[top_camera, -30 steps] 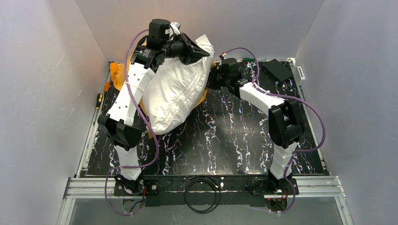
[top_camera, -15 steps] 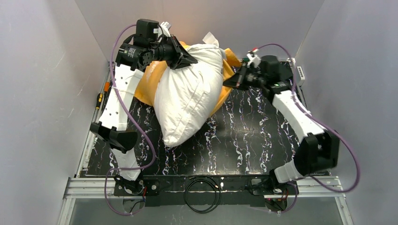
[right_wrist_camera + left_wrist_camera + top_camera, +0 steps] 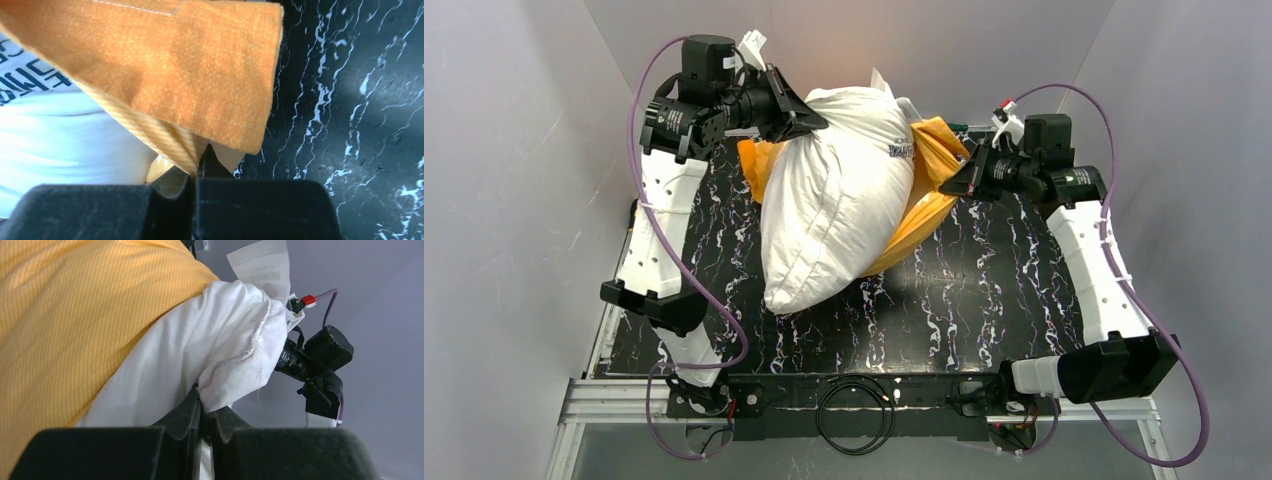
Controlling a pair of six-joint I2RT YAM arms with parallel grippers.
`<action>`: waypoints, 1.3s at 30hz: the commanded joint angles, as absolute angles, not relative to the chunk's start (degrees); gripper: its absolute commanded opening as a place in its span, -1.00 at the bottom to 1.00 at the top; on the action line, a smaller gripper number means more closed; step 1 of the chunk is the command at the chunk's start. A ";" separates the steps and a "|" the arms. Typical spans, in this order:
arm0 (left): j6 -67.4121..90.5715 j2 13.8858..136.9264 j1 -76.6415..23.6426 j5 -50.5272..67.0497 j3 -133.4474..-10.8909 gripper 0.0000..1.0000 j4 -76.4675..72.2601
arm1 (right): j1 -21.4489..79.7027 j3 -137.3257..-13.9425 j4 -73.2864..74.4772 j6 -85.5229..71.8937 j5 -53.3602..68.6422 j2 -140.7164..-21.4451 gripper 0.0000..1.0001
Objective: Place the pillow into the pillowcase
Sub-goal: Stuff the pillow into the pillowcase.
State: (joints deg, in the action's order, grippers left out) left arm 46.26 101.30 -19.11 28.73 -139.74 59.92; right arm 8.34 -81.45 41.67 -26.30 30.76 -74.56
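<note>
Top view, centre of frame: pillow [image 3: 839,200] held up at its upper end, body slanting down toward lower left. Its lower corner is on or just over the table [image 3: 984,290]; cannot tell which.

Pillowcase [image 3: 929,190], orange, sits behind the pillow and against its upper right side. A smaller orange fold shows at the pillow's upper left. Most of the pillow is outside the pillowcase.

Left end effector [image 3: 809,115], upper left of frame: clenched on a white seamed corner of the pillow, cloth pinched between its 2 fingers.

Right end effector [image 3: 951,182], upper right of frame: clenched on the pillowcase's orange edge.
</note>
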 commanded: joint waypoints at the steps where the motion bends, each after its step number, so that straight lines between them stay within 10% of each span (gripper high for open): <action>1: 47.24 92.75 -12.56 21.98 -137.74 -1.00 42.15 | 3.52 -89.14 51.75 -17.48 22.09 -75.01 -0.97; 14: 52.39 92.89 -12.73 30.12 -137.25 -1.00 31.51 | 3.34 -90.65 63.73 -12.71 -1.28 -76.19 -0.97; 21: 50.93 95.47 -17.09 34.21 -137.31 -1.00 27.33 | 3.34 -96.20 60.51 -10.67 11.08 -74.43 -0.97; 30: 50.20 98.57 -22.06 35.39 -137.95 -1.00 25.48 | 3.34 -102.87 62.83 -13.66 18.46 -74.58 0.25; 39: 51.62 99.51 -24.42 35.92 -136.77 -1.00 23.77 | 4.45 -106.23 63.67 -19.39 29.13 -75.51 0.35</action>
State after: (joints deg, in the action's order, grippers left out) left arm 51.22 100.18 -24.71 37.54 -135.48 29.23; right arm 4.36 -102.35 63.00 -16.60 25.54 -76.29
